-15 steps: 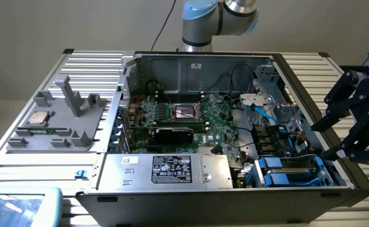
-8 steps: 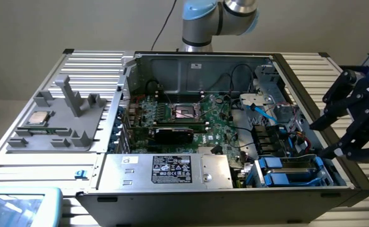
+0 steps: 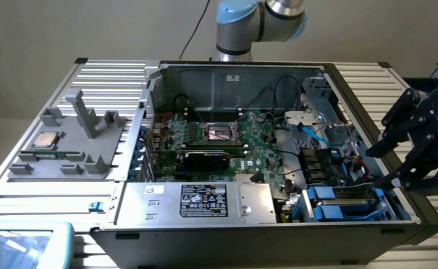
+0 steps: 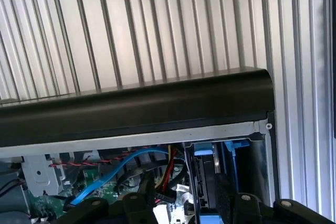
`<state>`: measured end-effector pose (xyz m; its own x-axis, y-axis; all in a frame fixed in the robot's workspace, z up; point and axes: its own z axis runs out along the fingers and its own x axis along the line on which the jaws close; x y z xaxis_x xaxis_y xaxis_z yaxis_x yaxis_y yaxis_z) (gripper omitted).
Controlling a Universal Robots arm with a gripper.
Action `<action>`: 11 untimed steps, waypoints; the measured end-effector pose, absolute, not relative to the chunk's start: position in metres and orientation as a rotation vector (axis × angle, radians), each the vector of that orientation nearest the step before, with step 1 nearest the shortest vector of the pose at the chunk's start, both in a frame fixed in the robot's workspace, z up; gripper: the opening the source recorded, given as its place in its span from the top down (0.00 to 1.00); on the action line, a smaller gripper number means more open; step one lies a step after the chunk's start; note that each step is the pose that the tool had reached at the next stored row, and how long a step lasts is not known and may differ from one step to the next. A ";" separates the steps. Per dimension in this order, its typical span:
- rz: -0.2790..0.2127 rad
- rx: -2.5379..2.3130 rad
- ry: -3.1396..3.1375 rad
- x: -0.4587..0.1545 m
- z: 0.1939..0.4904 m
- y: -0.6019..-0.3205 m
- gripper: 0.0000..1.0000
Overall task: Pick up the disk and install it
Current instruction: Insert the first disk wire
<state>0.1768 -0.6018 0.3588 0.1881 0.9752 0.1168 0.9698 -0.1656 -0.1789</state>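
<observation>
The disk (image 3: 337, 196) sits in the drive bay at the front corner of the open computer case (image 3: 234, 84), on the exterior view's right. Its bright blue carrier shows around it. In the wrist view the carrier's blue edge (image 4: 210, 149) shows just inside the case's black side wall (image 4: 136, 108). My gripper (image 3: 389, 162) hangs over that wall, beside and slightly above the bay. Its black fingers (image 3: 387, 131) are spread apart and open, with nothing between them. In the wrist view the gripper (image 4: 189, 208) stands apart from the disk.
A silver power supply with a black label (image 3: 196, 203) lies along the case front, with the motherboard (image 3: 226, 134) behind it. Blue and red cables (image 4: 105, 177) run near the bay. A grey fixture (image 3: 69, 151) holding a CPU chip (image 3: 46, 139) rests on the ribbed table (image 4: 157, 24).
</observation>
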 end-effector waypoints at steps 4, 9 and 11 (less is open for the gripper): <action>0.032 -2.276 -1.840 0.177 0.354 -0.602 0.42; 0.032 -2.299 -1.808 0.176 0.350 -0.601 0.42; 0.033 -2.305 -1.797 0.176 0.348 -0.600 0.42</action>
<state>0.1756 -0.6003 0.3475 0.2525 0.9607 0.1156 0.9557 -0.2290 -0.1849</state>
